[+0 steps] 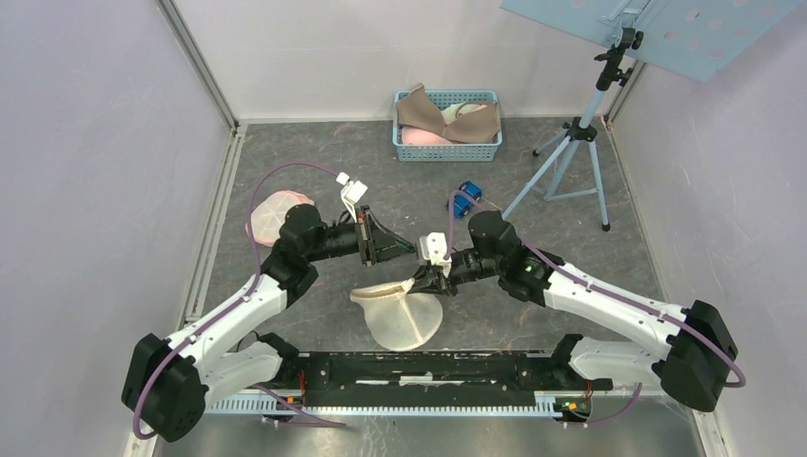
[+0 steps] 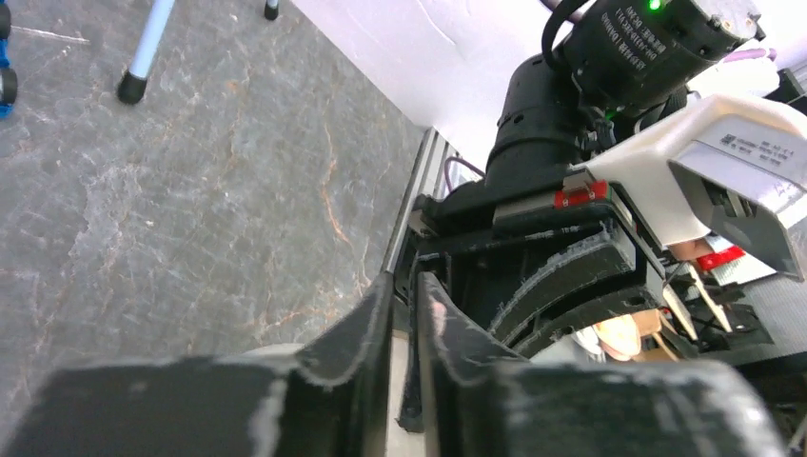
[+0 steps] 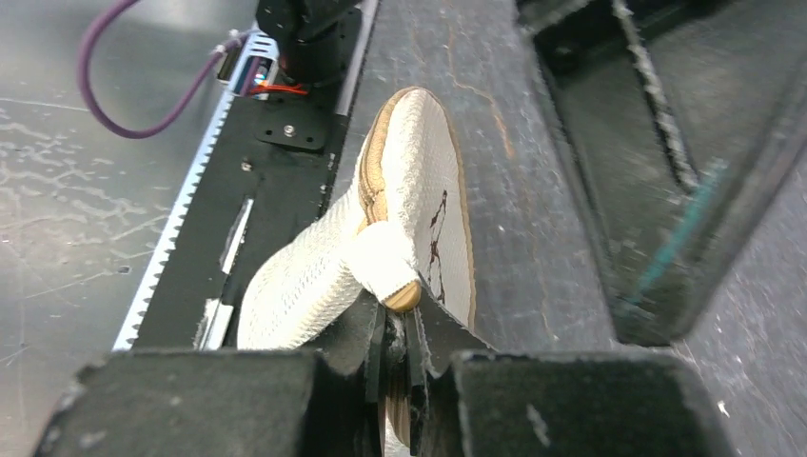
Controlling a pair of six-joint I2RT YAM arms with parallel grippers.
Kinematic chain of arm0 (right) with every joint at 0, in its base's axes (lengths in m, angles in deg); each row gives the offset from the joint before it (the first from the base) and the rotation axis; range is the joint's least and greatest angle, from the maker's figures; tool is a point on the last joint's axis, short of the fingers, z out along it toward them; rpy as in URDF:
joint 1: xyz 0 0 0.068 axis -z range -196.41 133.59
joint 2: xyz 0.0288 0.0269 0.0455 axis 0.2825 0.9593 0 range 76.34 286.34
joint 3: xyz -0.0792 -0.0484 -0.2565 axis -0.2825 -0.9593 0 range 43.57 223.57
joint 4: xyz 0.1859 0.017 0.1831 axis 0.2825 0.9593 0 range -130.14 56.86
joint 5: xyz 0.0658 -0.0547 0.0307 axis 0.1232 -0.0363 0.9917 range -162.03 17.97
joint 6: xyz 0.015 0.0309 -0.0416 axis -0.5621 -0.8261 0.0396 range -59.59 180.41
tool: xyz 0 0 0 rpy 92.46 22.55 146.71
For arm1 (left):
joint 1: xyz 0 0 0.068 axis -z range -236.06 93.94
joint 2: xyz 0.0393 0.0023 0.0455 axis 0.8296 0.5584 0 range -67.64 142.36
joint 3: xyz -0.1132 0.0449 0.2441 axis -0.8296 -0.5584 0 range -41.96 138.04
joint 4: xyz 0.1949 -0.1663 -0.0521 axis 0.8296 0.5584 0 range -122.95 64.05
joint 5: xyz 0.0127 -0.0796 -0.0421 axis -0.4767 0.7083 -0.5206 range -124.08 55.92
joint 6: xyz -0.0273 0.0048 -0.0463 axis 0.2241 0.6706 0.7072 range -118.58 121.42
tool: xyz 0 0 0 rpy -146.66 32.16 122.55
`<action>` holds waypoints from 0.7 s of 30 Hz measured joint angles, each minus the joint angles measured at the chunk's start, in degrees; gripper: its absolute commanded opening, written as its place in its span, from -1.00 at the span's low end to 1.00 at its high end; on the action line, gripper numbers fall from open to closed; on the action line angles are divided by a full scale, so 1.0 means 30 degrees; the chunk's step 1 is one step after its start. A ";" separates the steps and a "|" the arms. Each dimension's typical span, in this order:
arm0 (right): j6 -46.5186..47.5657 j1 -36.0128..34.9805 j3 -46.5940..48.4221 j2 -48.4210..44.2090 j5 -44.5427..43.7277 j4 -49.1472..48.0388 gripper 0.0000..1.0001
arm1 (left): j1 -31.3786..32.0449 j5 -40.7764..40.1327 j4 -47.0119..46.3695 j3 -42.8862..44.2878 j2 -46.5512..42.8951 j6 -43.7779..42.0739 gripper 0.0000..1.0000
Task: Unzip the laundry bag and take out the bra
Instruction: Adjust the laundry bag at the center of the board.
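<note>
Top external view gives the whole layout: the laundry bag (image 1: 400,319) hangs from the right gripper above the grey table (image 1: 314,162), close to the black rail (image 1: 428,367) along the near edge, between the two arms. The right gripper (image 1: 430,284) is at the bag's upper rim, and the left gripper (image 1: 407,250) hangs just behind it, off the fabric.

Right wrist view shows what you can't see from above: its fingers are pinched tight on a fold of white mesh at the tan-trimmed rim. Left wrist view shows a narrow gap between its fingers with nothing in it, and the other arm's wrist right in front.

Can't tell from any view if the bra's inside.

There's bare table behind the grippers up to the blue basket (image 1: 447,143), except for a small blue toy car. A tripod (image 1: 571,157) stands back right and a pink round thing (image 1: 274,214) sits left.
</note>
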State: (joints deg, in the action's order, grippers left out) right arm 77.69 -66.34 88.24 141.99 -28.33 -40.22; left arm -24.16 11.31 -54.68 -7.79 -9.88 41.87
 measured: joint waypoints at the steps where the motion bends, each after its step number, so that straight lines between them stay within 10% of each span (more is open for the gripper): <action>1: 0.0007 -0.0240 -0.0029 0.0000 0.0189 0.0007 -0.90 | 0.0000 -0.0138 -0.0189 0.0000 0.0007 0.0058 -0.68; 10: -0.0058 0.0087 -0.0036 -0.0146 0.0240 0.0073 -1.00 | -0.1260 0.1464 -0.1362 -0.0372 -0.0481 0.0015 0.03; 21: -0.2608 0.0699 -0.0080 -0.0262 -0.0080 -0.1253 -1.00 | -0.2004 0.3475 0.5056 -0.0124 -0.4350 -0.5515 0.33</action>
State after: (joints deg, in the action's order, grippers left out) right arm 69.86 -64.24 88.00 141.20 -28.57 -43.98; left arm -30.17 21.73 -39.52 -8.16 -22.93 25.32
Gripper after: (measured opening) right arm 0.108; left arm 0.650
